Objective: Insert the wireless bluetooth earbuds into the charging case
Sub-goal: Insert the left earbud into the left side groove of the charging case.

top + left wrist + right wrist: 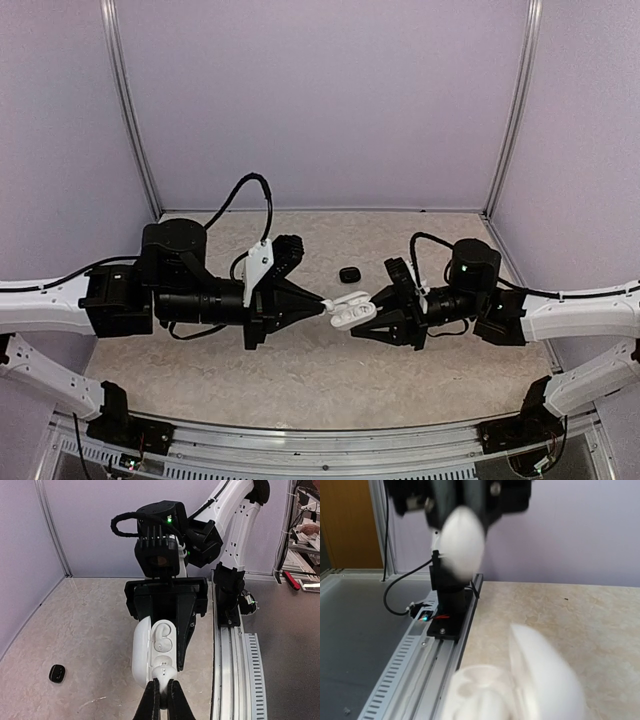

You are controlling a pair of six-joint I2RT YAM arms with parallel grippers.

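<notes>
**A:** Where does it stand?

**B:** The charging case is open and clamped in the right gripper, which reaches in from 3 o'clock in the top view. The left gripper reaches from 9 o'clock with its fingers pressed together at the case's near well. A white earbud sits right at their tips. I cannot tell whether they pinch its stem.

**A:** What could go wrong?

**B:** I judge that bud still outside the case. An off-axis push could knock it onto the table. A hard push could twist the case in the right jaws, since it looks held up with nothing beneath it.

**A:** Do the views differ?

**B:** The left wrist view shows the wells best. A second white earbud lies in the far one, at 12 o'clock from the tips. The top view shows both arms meeting, and a small black piece on the table at 12 o'clock of the case. I cannot tell whether that is an earbud. The right wrist view gives only blurred white shapes.
</notes>
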